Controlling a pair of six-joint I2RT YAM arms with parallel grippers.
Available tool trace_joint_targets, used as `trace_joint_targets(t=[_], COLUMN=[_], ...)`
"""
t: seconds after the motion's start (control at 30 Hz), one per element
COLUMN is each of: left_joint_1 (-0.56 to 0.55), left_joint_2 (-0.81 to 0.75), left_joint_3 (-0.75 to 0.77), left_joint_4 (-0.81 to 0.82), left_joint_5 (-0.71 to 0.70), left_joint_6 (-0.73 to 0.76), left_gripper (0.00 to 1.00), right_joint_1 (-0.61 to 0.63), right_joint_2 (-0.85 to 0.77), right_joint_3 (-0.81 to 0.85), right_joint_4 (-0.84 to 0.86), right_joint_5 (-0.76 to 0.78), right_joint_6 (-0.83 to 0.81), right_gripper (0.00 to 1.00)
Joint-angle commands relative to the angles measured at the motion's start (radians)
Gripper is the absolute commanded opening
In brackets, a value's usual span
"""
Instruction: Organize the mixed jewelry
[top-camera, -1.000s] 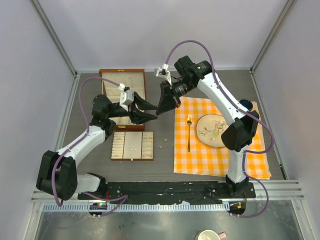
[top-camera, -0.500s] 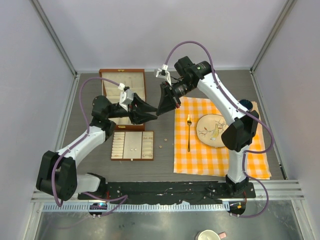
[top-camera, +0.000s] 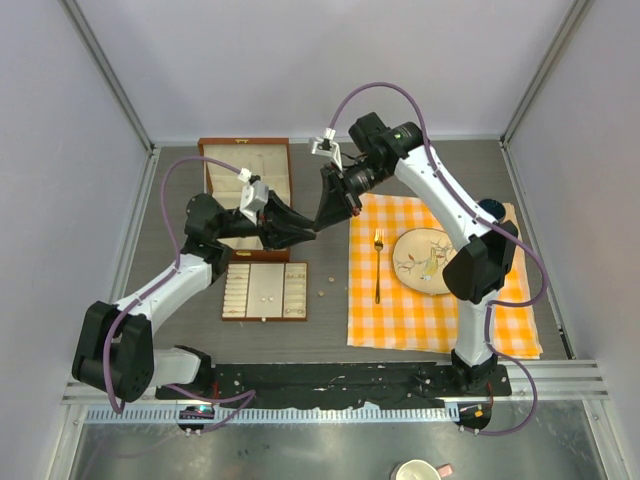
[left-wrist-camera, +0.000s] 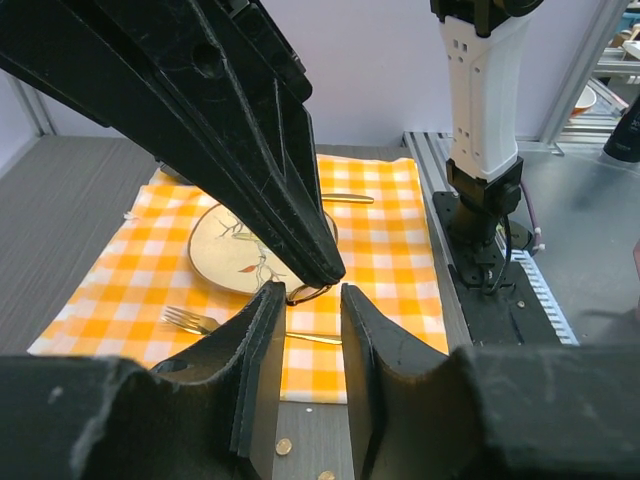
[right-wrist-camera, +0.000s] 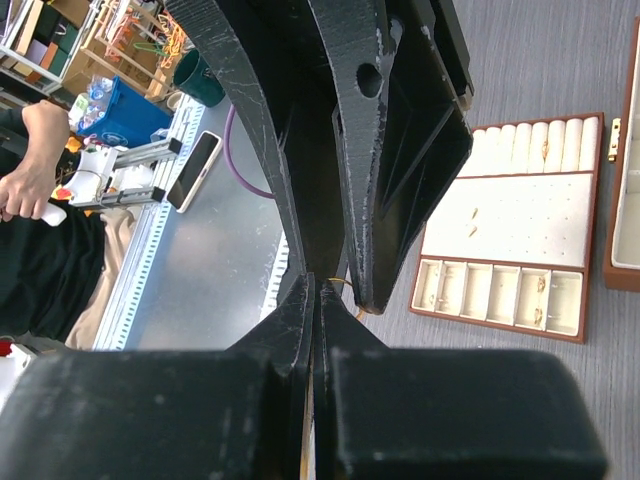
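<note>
Tiny gold studs (top-camera: 322, 293): loose on grey table (top-camera: 330, 330), beside flat brown cream-lined tray (top-camera: 265, 291). Left gripper (left-wrist-camera: 313, 292): jaws apart, flanking small thin metal hoop. Right gripper (top-camera: 322, 222): pinched on that hoop, held between open wooden box (top-camera: 247, 165) and orange checked cloth (top-camera: 440, 310).

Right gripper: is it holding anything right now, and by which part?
Yes. The right gripper pinches a thin hoop by its top edge, at the fingertips. The left gripper is open next to it, not gripping.
</note>
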Motion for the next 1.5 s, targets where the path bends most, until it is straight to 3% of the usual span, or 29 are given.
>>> trace_joint_targets(t=[0.0, 0.3, 0.7, 1.1, 1.47], left_joint_1=[-0.012, -0.017, -0.017, -0.017, -0.011], left_joint_2=[-0.024, -0.021, -0.022, -0.034, -0.05], left_joint_3=[0.0, 0.005, 0.008, 0.083, 0.098], left_joint_4=[0.058, 0.058, 0.049, -0.325, -0.462], left_joint_5=[0.0, -0.009, -0.032, -0.061, -0.12], left_joint_6=[0.0, -0.012, -0.029, 0.137, 0.191], left_gripper=[0.31, 0.14, 0.01, 0.0, 0.0], right_joint_1=[-0.006, -0.006, -0.012, -0.023, -0.036], right_joint_2=[-0.013, -0.013, -0.023, -0.065, -0.169], right_joint_3=[0.004, 0.002, 0.001, -0.016, -0.09], right_joint_4=[-0.032, -0.022, -0.015, 0.014, 0.123], right_joint_5=[-0.01, -0.009, 0.013, 0.079, 0.223], right_joint_6=[0.011, 0.019, 0.026, 0.049, 0.114], right_gripper=[0.01, 0.01, 0.01, 0.01, 0.31])
